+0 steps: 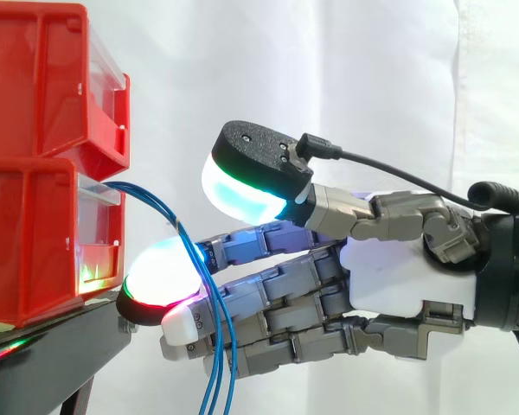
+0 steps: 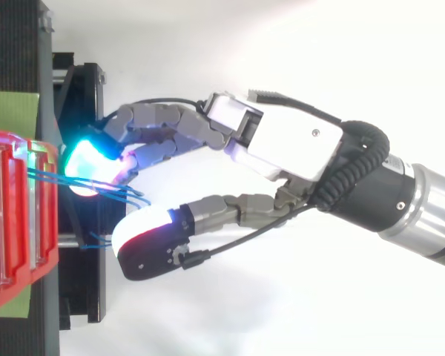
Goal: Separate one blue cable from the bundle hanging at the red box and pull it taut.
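We saw the robot hand (image 1: 405, 278) spread wide, its thumb well apart above nearly straight fingers (image 1: 277, 282). These lay against the thin blue cables (image 1: 216, 380) hanging from the lower red plastic box (image 1: 35, 242).

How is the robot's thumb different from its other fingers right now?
The thumb is lifted up, apart from the blue cables; the fingers stretch out lower, with the cables hanging across them. The thumb's pad glows white and cyan; the front fingertip adds a red rim underneath. Both point toward the red boxes.
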Controlling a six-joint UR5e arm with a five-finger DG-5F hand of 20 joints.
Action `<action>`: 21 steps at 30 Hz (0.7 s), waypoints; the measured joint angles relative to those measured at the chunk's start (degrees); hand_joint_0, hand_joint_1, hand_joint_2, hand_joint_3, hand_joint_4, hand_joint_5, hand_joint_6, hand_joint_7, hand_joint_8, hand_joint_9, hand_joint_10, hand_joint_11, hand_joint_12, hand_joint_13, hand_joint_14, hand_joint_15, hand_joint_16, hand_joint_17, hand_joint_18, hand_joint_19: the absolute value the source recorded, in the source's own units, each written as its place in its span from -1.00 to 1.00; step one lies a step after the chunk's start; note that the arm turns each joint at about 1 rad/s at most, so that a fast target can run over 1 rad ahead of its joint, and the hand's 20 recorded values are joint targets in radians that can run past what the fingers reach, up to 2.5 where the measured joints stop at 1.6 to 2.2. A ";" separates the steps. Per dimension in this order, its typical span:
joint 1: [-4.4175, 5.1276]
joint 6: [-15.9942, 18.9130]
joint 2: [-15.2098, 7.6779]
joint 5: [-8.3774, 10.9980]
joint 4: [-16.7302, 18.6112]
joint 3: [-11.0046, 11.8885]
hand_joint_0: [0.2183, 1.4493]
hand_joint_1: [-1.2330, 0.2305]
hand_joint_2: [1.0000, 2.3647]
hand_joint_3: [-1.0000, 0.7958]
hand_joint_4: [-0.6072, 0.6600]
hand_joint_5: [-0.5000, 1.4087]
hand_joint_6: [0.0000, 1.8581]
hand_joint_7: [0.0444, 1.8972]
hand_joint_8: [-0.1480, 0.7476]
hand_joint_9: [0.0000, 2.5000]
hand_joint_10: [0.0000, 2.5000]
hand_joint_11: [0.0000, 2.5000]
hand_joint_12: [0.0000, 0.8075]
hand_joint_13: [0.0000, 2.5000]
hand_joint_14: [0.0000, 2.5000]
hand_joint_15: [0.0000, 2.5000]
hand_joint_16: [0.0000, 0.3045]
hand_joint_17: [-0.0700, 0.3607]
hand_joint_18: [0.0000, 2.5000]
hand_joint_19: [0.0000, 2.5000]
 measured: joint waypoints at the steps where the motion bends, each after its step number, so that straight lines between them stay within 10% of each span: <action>1: 0.13 0.28 0.00 -0.04 0.02 0.00 -0.43 -0.12 -1.00 -0.44 0.42 -0.64 -0.46 -0.01 -0.06 -0.40 -0.99 -0.67 -0.37 -0.60 -1.00 -0.88 -0.80 -0.35 -0.70 -0.82; 21: 1.53 4.16 0.00 -1.71 -0.09 -0.06 -0.34 -0.11 -0.99 -0.34 0.28 -0.60 -0.46 0.25 -0.06 -0.38 -0.99 -0.66 -0.39 -0.60 -1.00 -0.88 -0.80 -0.36 -0.69 -0.81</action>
